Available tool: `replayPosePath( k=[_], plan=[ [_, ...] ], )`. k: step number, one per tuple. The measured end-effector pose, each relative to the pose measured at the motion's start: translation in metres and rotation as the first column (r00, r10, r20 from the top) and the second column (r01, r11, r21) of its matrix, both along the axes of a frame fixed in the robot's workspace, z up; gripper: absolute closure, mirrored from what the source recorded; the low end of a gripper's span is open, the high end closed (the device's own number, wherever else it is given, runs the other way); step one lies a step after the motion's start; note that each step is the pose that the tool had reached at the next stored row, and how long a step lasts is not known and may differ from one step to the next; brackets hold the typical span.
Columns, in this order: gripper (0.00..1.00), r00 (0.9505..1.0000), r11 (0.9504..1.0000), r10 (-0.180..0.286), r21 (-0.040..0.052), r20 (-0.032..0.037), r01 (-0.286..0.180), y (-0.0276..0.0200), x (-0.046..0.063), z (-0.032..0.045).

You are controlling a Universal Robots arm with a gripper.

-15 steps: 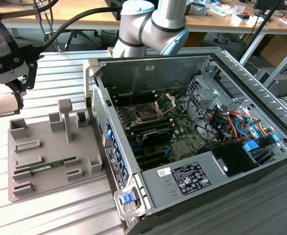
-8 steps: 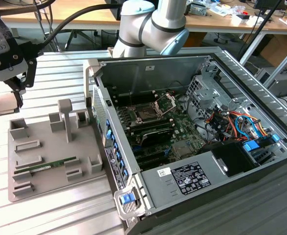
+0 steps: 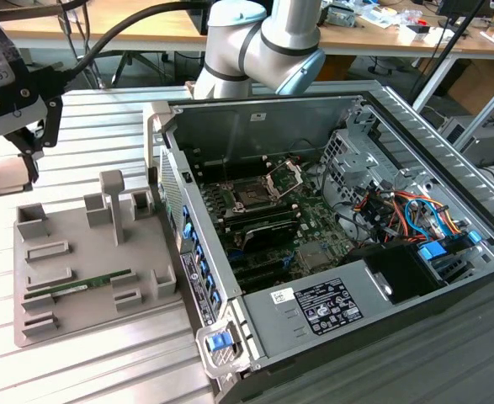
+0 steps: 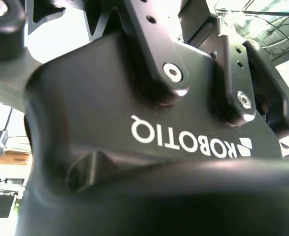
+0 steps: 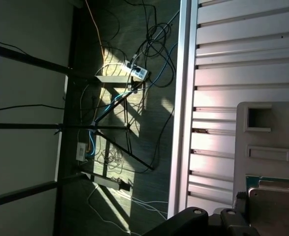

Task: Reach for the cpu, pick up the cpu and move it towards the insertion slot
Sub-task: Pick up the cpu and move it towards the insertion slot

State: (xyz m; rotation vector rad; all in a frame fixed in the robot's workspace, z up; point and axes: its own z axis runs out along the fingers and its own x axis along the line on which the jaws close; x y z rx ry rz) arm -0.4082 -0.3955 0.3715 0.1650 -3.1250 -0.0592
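So, the cpu [image 3: 1,178] was seen clamped between the closed jaws of the gripper [image 3: 15,162]. It was held in the air at the exterior view's far left, over the ribbed metal table [image 3: 103,118] and just off the far corner of the grey fixture tray [image 3: 87,244]. In the first wrist view the chip's pale silver-cream top with a green edge was seen right beside the black fingers [image 5: 193,215], and two tray pockets were seen beyond it.

The insertion slot [image 3: 252,198] was located well apart from the cpu, to the exterior view's right. It sat on the green board inside the open computer case [image 3: 230,126], with its silver frame [image 3: 284,177] tilted up. A green memory stick [image 3: 78,284] was laid flat in a long pocket of the tray. The robot arm [image 3: 272,34] was seen behind the case. Loose cables [image 5: 129,73] were seen on the floor past the table edge.
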Motion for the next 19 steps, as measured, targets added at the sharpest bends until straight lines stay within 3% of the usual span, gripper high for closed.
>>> replayPosePath(
  k=[19],
  plan=[
    [0.45, 1.0, 1.0, 0.0, 0.0009, -0.0001, 0.0, 0.0, 0.0, 0.0118]
  ],
)
